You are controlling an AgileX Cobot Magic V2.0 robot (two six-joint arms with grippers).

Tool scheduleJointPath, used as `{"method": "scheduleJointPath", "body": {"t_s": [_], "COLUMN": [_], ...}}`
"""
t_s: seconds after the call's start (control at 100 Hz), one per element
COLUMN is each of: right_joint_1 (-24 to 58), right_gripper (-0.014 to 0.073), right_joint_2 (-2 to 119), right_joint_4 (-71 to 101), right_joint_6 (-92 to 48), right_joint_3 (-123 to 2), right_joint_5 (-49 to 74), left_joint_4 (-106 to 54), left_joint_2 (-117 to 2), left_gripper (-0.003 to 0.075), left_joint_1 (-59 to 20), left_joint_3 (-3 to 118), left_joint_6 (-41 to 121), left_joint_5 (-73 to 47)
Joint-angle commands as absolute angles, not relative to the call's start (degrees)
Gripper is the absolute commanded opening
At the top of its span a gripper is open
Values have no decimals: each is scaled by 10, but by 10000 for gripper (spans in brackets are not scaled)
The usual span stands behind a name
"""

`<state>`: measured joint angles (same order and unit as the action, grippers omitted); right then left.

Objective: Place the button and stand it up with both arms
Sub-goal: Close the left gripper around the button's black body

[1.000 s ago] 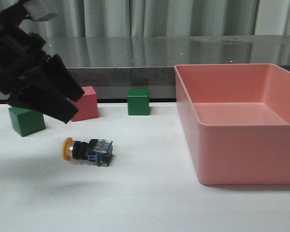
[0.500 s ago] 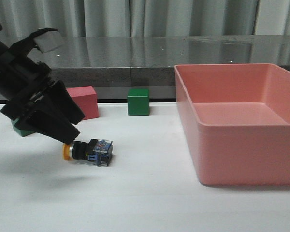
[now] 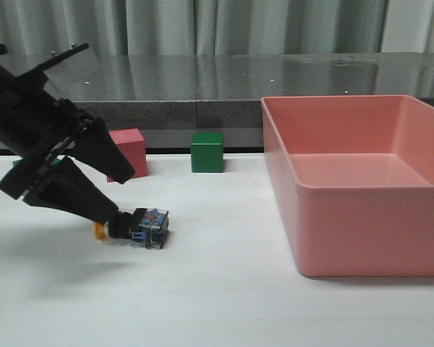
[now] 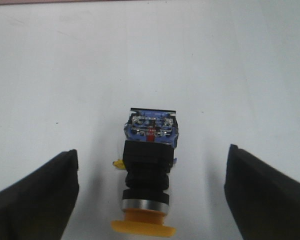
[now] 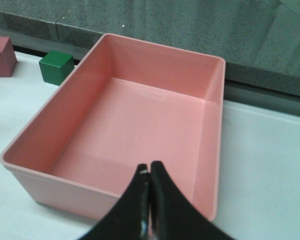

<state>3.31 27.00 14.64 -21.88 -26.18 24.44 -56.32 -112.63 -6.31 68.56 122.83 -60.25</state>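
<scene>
Left of the pink bin point(image 3: 362, 217), the rigid, light-looking button point(image 4: 149, 165) is straddled by the spread-apart left gripper point(image 4: 151, 200), best clamped at its black body.

I take this for a lab test bench: bare white table point(image 3: 224, 303), grey curtain point(image 3: 275, 25) behind, colored practice cubes point(image 3: 207, 152), pink bin point(image 3: 362, 224).

- Soft, even light falls from overhead on the white table point(image 3: 224, 303), which reads bright without blowing out.
- A faint, diffuse shadow lies under the left gripper point(image 3: 119, 195).
- The dark ledge point(image 3: 275, 72) behind carries a dull sheen.
- In the left wrist view the button point(image 4: 147, 170) is slightly soft and the picture grainy.
- The right wrist view is sharper.
</scene>
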Motion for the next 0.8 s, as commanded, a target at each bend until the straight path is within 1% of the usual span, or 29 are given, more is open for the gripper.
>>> {"method": "scheduleJointPath", "body": {"t_s": [0.0, 0.5, 0.79], "right_joint_1": [31, 31, 31], "right_gripper": [-62, -62, -62], "right_joint_2": [271, 271, 271], "right_joint_4": [153, 153, 152], "right_joint_6": [-219, -219, -219], "right_joint_3": [-276, -276, -276], "right_joint_5": [205, 205, 205], "left_joint_4": [-603, -653, -652], "left_joint_2": [-1118, -1180, -1195], "left_gripper": [564, 564, 564], "left_joint_1": [-61, -60, -31], "left_joint_3": [702, 703, 703], "left_joint_6": [1239, 1296, 1299], "left_joint_5": [-623, -649, -688]}}
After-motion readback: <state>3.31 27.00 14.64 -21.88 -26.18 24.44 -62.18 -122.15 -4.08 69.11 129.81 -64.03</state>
